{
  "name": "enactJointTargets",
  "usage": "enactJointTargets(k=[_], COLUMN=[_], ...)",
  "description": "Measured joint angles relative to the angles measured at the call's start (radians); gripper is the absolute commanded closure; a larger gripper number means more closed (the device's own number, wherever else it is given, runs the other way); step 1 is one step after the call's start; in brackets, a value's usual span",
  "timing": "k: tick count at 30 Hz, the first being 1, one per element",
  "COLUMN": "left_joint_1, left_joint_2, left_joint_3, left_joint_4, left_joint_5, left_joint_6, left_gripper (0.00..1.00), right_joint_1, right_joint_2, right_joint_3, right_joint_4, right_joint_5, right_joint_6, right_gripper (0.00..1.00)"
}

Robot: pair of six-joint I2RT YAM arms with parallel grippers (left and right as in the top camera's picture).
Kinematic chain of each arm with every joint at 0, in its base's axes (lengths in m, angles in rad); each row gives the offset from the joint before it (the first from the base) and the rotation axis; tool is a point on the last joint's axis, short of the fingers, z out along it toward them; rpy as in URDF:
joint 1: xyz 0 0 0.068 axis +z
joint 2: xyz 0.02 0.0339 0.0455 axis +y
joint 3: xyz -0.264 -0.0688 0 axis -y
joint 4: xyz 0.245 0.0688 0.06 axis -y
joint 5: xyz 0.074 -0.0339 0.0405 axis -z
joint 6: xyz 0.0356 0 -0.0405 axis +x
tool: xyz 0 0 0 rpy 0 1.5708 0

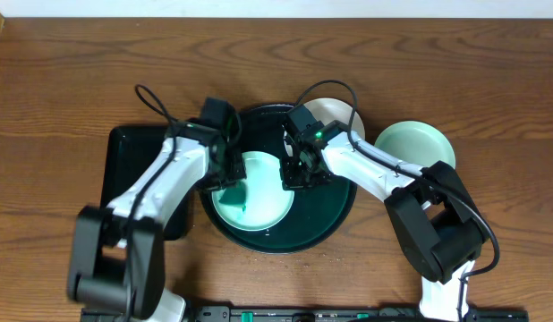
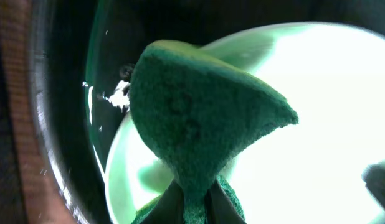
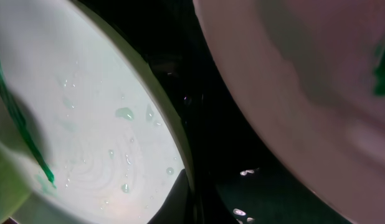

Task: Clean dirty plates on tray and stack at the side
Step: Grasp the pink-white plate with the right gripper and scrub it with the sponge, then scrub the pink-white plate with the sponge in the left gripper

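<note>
Sponge point(image 2: 199, 118), dark green, fills the left wrist view, clenched in the left gripper point(image 2: 191, 205) over the left part of the centre mint plate point(image 1: 259, 201). That plate sits inside the round tray point(image 1: 335, 210), left of tray centre. Droplets on it in the right wrist view.

Right gripper point(image 1: 299, 172) is at that plate's right edge, low over the tray floor. It's shut.

White plate point(image 1: 335, 114) overlaps the tray's far-right rim, partly hidden by the right arm and close to the right gripper. Second mint plate point(image 1: 418, 148) is off the tray, on the worktop point(image 1: 71, 80) just right of it.

Rectangular tray point(image 1: 133, 152) is just left of the round tray, under the left arm.

Room: black tray floor is free right of and in front of the centre plate. Open worktop beyond the tray's far rim.

Count: 3 plates (2 mint, 1 white), 2 trays, 1 sponge.
</note>
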Motion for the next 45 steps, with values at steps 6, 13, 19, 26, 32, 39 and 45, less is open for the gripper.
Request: enactJointTargets(k=[6, 13, 19, 26, 32, 39, 45], left_joint_1=[-0.015, -0.033, -0.035, 0.008, 0.016, 0.015, -0.006], left_joint_2=[0.074, 0.097, 0.115, 0.121, 0.114, 0.083, 0.078], left_joint_3=[0.006, 0.018, 0.017, 0.024, 0.058, 0.061, 0.044], left_joint_4=[0.022, 0.029, 0.035, 0.008, -0.106, -0.135, -0.083], left_joint_5=[0.000, 0.089, 0.233, 0.246, 0.039, -0.068, -0.024], left_joint_6=[-0.002, 0.189, 0.333, 0.277, 0.073, 0.016, 0.051], left_gripper=[0.93, 0.93, 0.93, 0.93, 0.93, 0.93, 0.93], right_joint_1=[-0.002, -0.002, -0.011, -0.012, -0.012, -0.011, -0.010], right_joint_2=[0.000, 0.000, 0.000, 0.000, 0.000, 0.000, 0.001], right_joint_3=[0.000, 0.000, 0.000, 0.000, 0.000, 0.000, 0.000], right_joint_4=[0.000, 0.000, -0.001, -0.001, -0.001, 0.000, 0.000], right_joint_5=[-0.003, -0.002, 0.008, 0.008, 0.008, 0.000, -0.004], right_joint_6=[0.000, 0.000, -0.003, -0.004, -0.005, -0.006, -0.008], right_gripper=[0.99, 0.99, 0.99, 0.99, 0.99, 0.99, 0.99])
